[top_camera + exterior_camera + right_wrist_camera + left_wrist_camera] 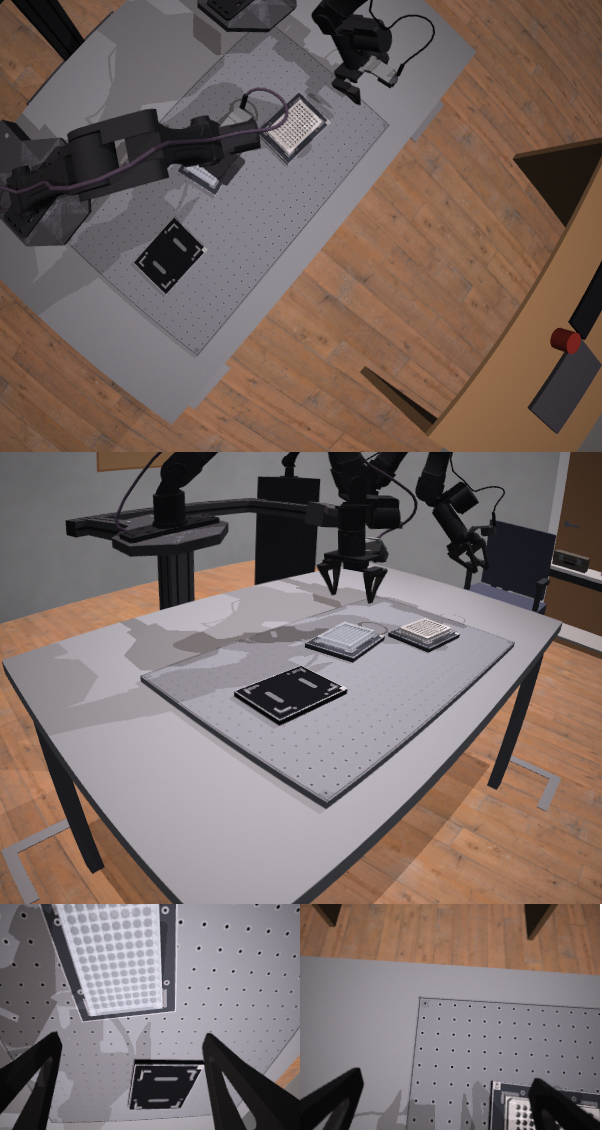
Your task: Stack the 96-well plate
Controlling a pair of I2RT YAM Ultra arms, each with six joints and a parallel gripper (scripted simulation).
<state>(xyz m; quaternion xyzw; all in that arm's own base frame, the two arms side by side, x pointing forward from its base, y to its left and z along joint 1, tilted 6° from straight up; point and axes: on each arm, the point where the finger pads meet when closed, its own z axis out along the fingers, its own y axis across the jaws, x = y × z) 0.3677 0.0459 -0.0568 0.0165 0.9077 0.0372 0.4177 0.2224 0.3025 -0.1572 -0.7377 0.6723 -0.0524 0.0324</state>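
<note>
A clear 96-well plate lies flat in the middle black nest; in the right wrist view it fills the top, and in the overhead view the right arm half hides it. I cannot tell whether it is one plate or two stacked. My right gripper hangs well above it, open and empty. A whiter plate sits in another nest. My left gripper is open and empty, high over the board's far corner; the corner of that whiter plate's nest shows below it.
An empty black nest with white corner marks lies on the perforated board, also seen in the overhead view and the right wrist view. The arm bases and a dark pillar stand at the table's far side.
</note>
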